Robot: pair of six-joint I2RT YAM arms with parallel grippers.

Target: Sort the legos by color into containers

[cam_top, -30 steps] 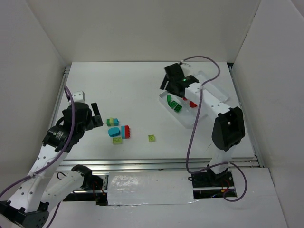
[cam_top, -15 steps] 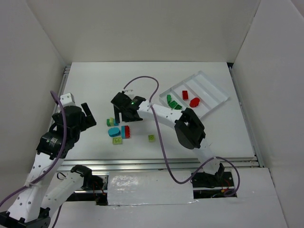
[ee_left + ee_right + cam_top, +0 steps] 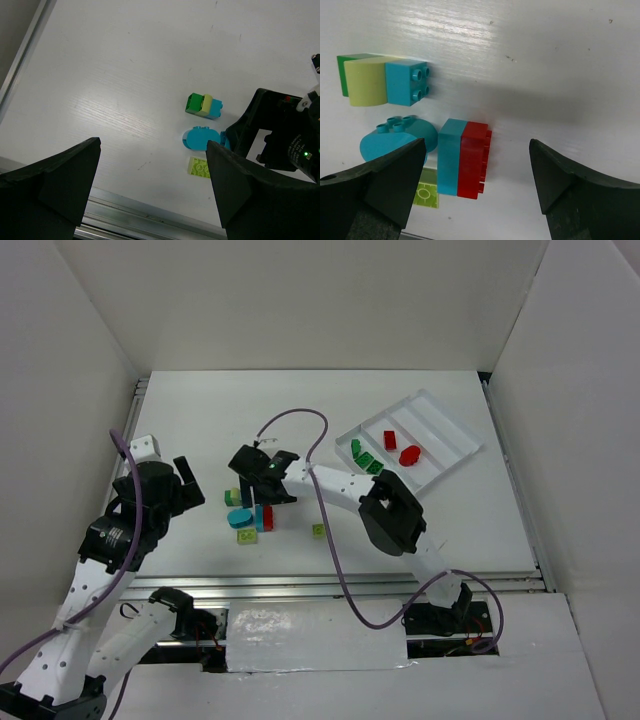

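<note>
Right gripper [image 3: 260, 488] is out over the loose pile on the left half of the table [image 3: 200, 410], a green light glowing on its wrist. On the right wrist feed the gripper [image 3: 476, 145] has its fingers spread wide with nothing between them, and a red brick [image 3: 472, 160] pressed side to side against a cyan slab [image 3: 449, 157] sits below the gap. Just left of that pair I see a rounded cyan brick [image 3: 390, 145], with a flat lime brick [image 3: 426, 194] touching or just beside its near edge. Further up the feed three are joined in a row: a studded cyan brick [image 3: 406, 82], a rounded lime brick [image 3: 366, 81] and a green brick [image 3: 347, 62].

Left gripper [image 3: 152, 150] hangs above bare table beside the pile, fingers apart, holding nothing.

A small lime brick [image 3: 318, 530] lies alone, near the pile. The white tray [image 3: 445, 435] sits well apart at far right: green bricks [image 3: 365, 460] lined up in its leftmost compartment, two red bricks [image 3: 399, 447] in the next.
</note>
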